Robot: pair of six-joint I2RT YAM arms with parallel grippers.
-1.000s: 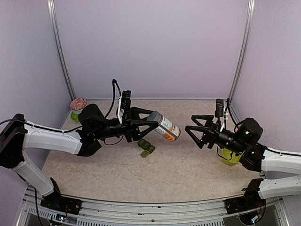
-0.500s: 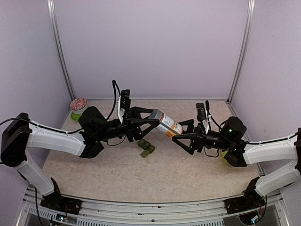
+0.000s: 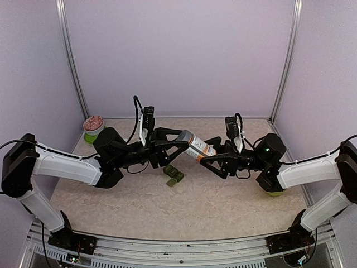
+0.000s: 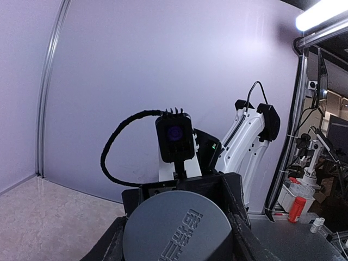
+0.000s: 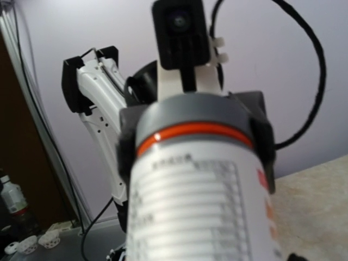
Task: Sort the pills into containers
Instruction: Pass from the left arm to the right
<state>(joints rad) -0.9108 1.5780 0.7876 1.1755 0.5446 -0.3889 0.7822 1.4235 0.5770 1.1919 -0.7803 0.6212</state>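
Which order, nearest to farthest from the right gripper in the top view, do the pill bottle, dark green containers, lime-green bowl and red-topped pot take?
Measured from the right gripper:
1. pill bottle, in mid-air at the centre, between its fingers.
2. containers, just left of centre, lower down.
3. lime-green bowl, at the right side.
4. red-topped pot, in the far left corner.

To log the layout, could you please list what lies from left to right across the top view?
In order: red-topped dish, containers, bottle, lime bowl.
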